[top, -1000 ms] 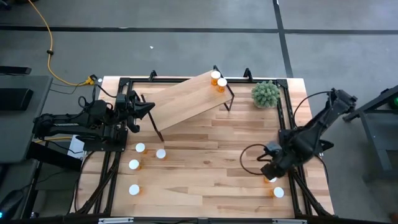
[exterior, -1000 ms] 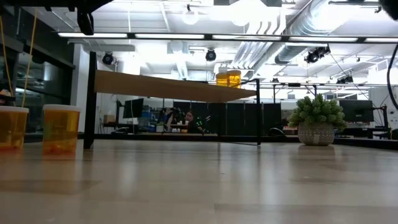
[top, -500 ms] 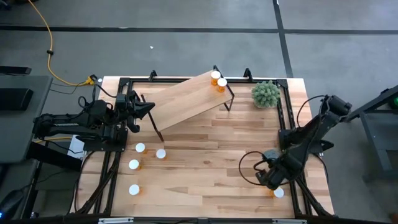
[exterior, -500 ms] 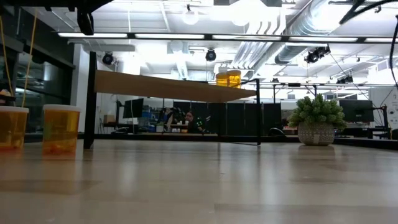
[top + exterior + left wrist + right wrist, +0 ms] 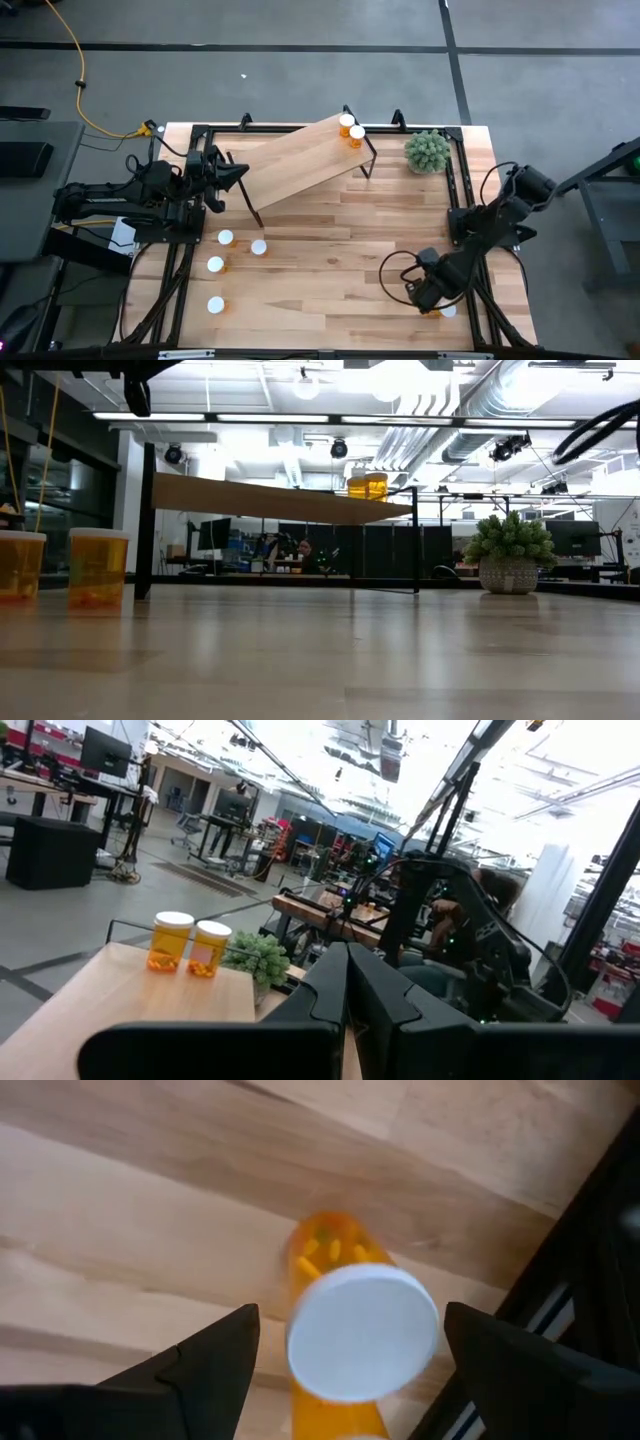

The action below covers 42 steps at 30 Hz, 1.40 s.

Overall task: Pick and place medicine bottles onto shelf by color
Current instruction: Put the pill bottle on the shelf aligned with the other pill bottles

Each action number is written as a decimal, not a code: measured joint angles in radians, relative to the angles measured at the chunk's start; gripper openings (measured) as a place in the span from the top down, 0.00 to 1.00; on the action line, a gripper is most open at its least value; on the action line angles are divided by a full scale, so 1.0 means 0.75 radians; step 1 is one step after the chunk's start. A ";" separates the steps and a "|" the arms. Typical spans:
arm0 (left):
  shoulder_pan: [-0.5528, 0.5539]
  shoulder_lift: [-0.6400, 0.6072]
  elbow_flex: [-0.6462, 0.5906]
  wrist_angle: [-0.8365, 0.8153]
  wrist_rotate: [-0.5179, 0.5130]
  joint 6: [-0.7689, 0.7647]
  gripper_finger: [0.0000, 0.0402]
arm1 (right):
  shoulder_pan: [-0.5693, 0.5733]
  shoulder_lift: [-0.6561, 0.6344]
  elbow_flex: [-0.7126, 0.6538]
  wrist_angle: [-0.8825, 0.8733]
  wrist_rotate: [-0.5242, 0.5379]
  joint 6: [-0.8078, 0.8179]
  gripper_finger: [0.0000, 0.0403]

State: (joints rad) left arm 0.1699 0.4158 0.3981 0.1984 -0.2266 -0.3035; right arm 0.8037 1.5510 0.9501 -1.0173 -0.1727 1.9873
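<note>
The shelf (image 5: 305,160), a light-wood plank on black legs, stands slanted at the table's far middle. Two orange bottles (image 5: 351,129) with white caps stand on its far right end. Several more bottles (image 5: 226,238) stand on the tabletop at the near left. My right gripper (image 5: 425,293) is open over the near right corner. Its fingers stand on either side of one upright bottle (image 5: 362,1330) without touching it. Another bottle (image 5: 448,310) stands just beside it. My left gripper (image 5: 238,175) is shut and empty by the shelf's left end.
A fuzzy green plant in a pot (image 5: 428,150) stands at the far right, beside the shelf. Black frame rails (image 5: 462,200) run along the table's right side close to my right gripper. Bare tabletop (image 5: 330,250) lies in the middle.
My right gripper has gone toward the table's near edge and slightly left. It now stands over the bottle that was already under it a second ago. The bottles and the shelf have stayed in place.
</note>
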 joint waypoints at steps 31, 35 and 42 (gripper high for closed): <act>0.000 0.000 0.000 0.001 -0.028 0.000 1.00 | -0.050 -0.136 -0.078 0.088 -0.057 -0.222 0.51; 0.000 0.000 0.000 0.016 -0.027 0.000 1.00 | -0.098 -0.245 -0.007 0.090 0.032 -0.356 0.51; 0.000 0.000 0.000 0.014 -0.027 0.001 1.00 | -0.421 -0.363 0.277 0.032 0.305 -0.812 0.51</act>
State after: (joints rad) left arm 0.1699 0.4160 0.3981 0.2089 -0.2470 -0.3031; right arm 0.4881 1.2788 1.1582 -0.9934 0.0561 1.3783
